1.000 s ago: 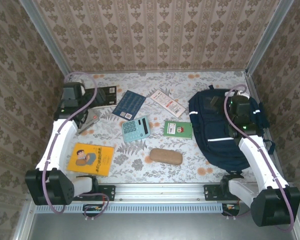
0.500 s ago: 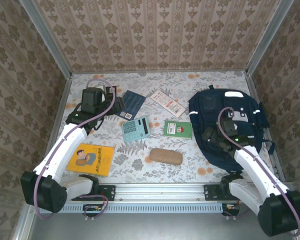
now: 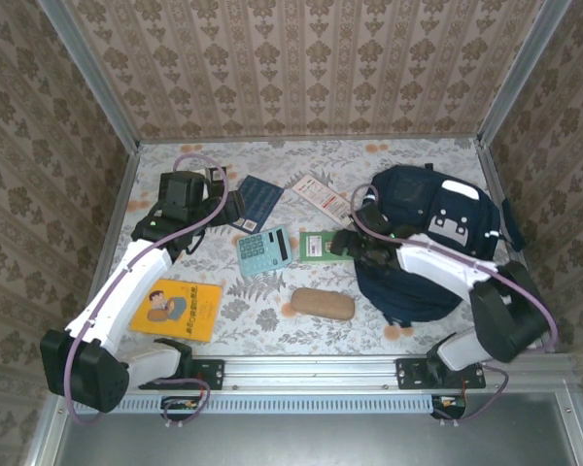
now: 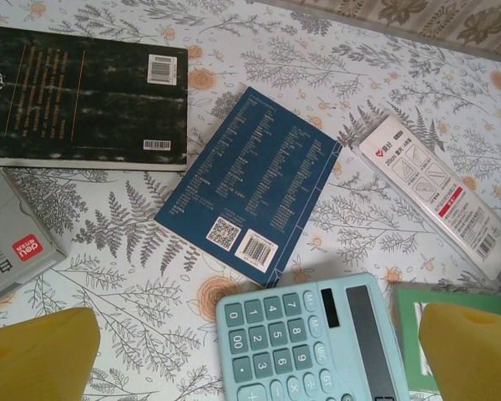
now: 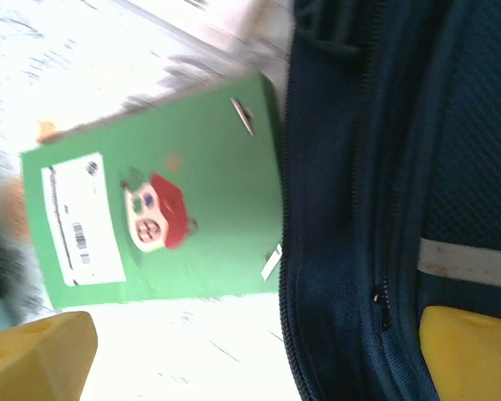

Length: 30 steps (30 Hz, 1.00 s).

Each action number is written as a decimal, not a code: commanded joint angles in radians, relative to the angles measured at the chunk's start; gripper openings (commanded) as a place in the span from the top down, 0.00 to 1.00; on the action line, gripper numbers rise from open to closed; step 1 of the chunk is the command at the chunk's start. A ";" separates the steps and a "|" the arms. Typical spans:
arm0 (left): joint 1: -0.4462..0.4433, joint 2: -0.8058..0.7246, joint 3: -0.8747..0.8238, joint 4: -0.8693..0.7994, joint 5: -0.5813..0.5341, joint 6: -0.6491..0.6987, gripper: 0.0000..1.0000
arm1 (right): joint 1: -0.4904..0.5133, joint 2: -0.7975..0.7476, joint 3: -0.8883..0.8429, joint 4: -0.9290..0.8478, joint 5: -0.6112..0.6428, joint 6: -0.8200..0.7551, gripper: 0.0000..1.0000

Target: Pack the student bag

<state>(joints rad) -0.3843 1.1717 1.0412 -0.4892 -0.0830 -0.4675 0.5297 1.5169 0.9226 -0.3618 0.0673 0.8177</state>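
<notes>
At ten o'clock on the table [image 3: 398, 155], the left gripper [image 3: 229, 206] hangs wide open and empty at the edge of the blue booklet [image 4: 250, 184]. The calculator [image 3: 264, 250] lies at its five o'clock. The right gripper [image 3: 344, 243], fingers fully spread and holding nothing, hovers over the green box [image 5: 167, 200]. The student bag [image 3: 428, 209] lies at three o'clock, up against that box.

Digits and a "00" key read on the light-blue calculator [image 4: 305, 342]. A QR code and barcode mark the blue book [image 4: 250, 184], and two barcodes mark the dark book [image 4: 75, 96]. Chinese characters on the grey box [image 4: 8, 238] are partly cut off.
</notes>
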 commanded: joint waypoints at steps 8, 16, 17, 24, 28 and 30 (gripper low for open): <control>-0.024 0.036 -0.006 -0.011 0.026 0.040 0.00 | 0.015 0.259 0.424 -0.078 -0.030 -0.131 0.00; -0.034 0.079 0.012 -0.011 0.059 0.092 0.00 | 0.013 0.139 0.399 -0.170 0.029 -0.245 0.00; -0.034 0.088 0.013 -0.011 0.064 0.093 0.00 | 0.013 0.111 0.367 -0.170 0.040 -0.255 0.00; -0.042 0.136 0.017 -0.003 0.091 0.079 0.00 | 0.013 -0.051 0.211 -0.231 0.132 -0.356 0.00; -0.041 0.187 0.032 0.003 0.104 0.082 0.00 | 0.016 -0.107 0.155 -0.194 0.074 -0.345 0.00; -0.030 0.224 0.057 -0.001 0.105 0.093 0.00 | 0.025 -0.112 0.141 -0.141 0.030 -0.319 0.01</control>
<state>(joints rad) -0.4191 1.3632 1.0454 -0.4870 0.0025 -0.3985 0.5407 1.4284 1.0870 -0.5385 0.1383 0.4992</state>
